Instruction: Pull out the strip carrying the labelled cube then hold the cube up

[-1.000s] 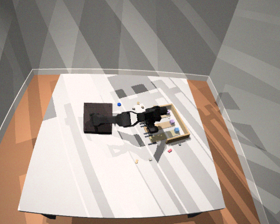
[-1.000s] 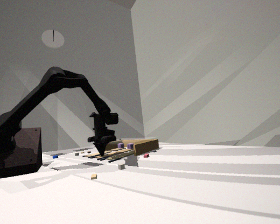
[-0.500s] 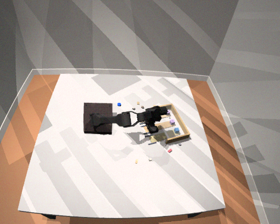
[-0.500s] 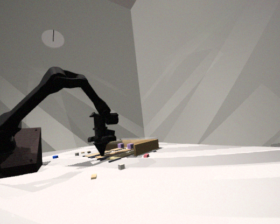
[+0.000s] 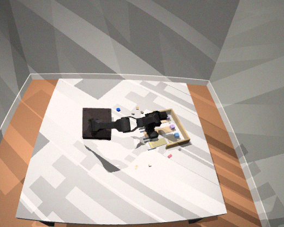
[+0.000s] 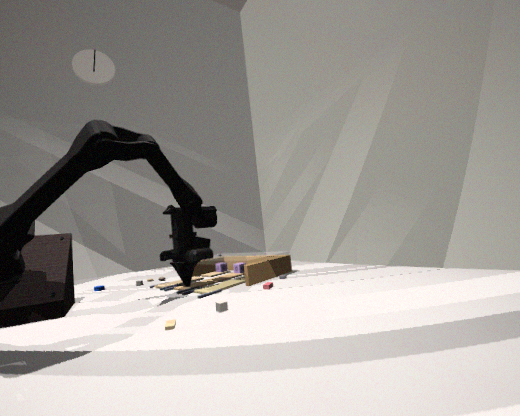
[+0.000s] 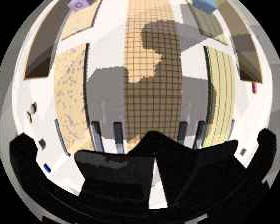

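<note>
My gripper (image 6: 186,284) (image 7: 152,134) is shut and empty, pointing down low over the near end of the grid-patterned middle strip (image 5: 166,130) (image 7: 153,95). That strip shows no gap in the wrist view; its far end is out of frame there. A speckled strip (image 7: 71,95) on the left and a green-lined strip (image 5: 158,143) (image 7: 222,95) on the right each show a gap. A purple cube marked C (image 7: 80,4) is beyond the left gap, a blue cube (image 5: 176,135) (image 7: 204,5) beyond the right one. Another purple cube (image 5: 172,126) is at the middle strip's far end; its label is unreadable.
A wooden wall (image 5: 183,125) (image 6: 269,270) encloses the far ends of the strips. Short dark bars (image 7: 119,137) stand beside their near ends. Small loose pieces lie around, including a blue one (image 5: 118,109) (image 6: 99,288), a red one (image 5: 169,156) (image 6: 268,285) and a yellow one (image 5: 136,167) (image 6: 170,324).
</note>
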You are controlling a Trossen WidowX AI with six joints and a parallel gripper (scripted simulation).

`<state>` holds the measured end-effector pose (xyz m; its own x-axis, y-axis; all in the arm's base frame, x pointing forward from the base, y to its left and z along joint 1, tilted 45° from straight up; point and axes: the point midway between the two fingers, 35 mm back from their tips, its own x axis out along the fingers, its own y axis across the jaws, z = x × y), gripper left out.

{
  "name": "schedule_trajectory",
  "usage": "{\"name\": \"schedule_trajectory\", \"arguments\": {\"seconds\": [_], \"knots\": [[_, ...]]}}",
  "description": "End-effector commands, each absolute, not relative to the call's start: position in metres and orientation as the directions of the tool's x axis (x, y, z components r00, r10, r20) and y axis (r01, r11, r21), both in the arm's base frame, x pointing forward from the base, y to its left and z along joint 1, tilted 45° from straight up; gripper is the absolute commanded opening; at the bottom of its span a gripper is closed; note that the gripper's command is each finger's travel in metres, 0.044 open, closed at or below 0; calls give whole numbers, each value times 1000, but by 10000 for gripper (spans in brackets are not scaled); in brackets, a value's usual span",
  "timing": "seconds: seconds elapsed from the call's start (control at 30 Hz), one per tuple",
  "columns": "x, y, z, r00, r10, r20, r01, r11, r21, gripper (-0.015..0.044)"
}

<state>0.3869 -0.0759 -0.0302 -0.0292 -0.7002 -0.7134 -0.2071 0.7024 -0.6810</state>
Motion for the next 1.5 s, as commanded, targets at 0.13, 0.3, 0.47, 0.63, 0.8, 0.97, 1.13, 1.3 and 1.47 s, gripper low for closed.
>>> {"name": "schedule_trajectory", "arguments": {"seconds": [0.13, 0.3, 0.47, 0.63, 0.8, 0.97, 1.13, 1.3, 1.47], "knots": [[384, -81, -33, -36, -704, -710, -207, 700, -683, 0], [376, -81, -32, -37, -704, -710, -208, 700, -683, 0], [368, -82, -31, -37, -704, -710, -208, 700, -683, 0], [361, -83, -30, -37, -704, -710, -208, 700, -683, 0], [353, -84, -29, -38, -704, -709, -209, 700, -683, 0], [346, -85, -28, -38, -704, -709, -209, 700, -683, 0], [339, -86, -27, -38, -704, -709, -209, 700, -683, 0], [331, -87, -26, -39, -704, -709, -210, 700, -683, 0], [324, -88, -25, -39, -704, -709, -210, 700, -683, 0]]}}
